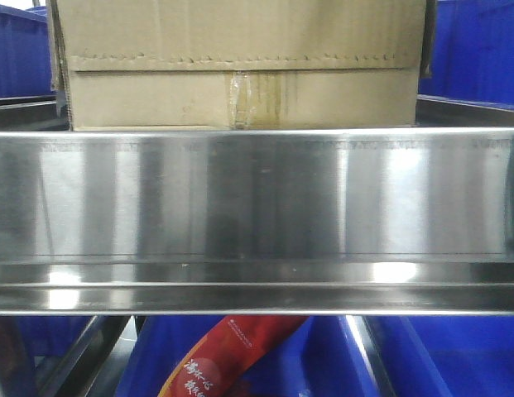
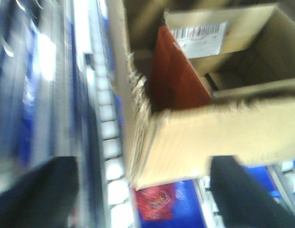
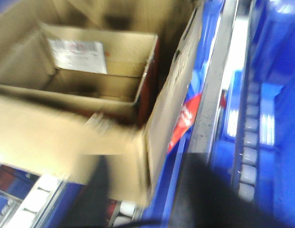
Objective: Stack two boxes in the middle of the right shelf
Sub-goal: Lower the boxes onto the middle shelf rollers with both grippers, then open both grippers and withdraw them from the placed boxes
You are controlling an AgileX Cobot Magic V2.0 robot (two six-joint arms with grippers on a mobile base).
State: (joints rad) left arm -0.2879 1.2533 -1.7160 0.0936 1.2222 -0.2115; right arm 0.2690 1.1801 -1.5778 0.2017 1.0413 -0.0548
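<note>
A brown cardboard box (image 1: 240,66) with serrated tape and a stained seam stands just behind the shelf's shiny steel front rail (image 1: 257,198). Both wrist views are blurred. In the left wrist view the box (image 2: 209,137) is open-topped, with a white barcode label (image 2: 199,35) and a red-brown panel inside. My left gripper (image 2: 145,190) is open wide, its dark fingers (image 2: 38,194) on either side of the box's near corner flap. In the right wrist view the box (image 3: 52,128) shows again. My right gripper (image 3: 159,190) is open, straddling the box's side wall.
Blue plastic bins stand behind the box (image 1: 480,50) and under the shelf (image 1: 422,356). A red printed packet (image 1: 232,356) lies in the lower bin. White roller tracks (image 2: 109,128) run beside the box, and again in the right wrist view (image 3: 249,156).
</note>
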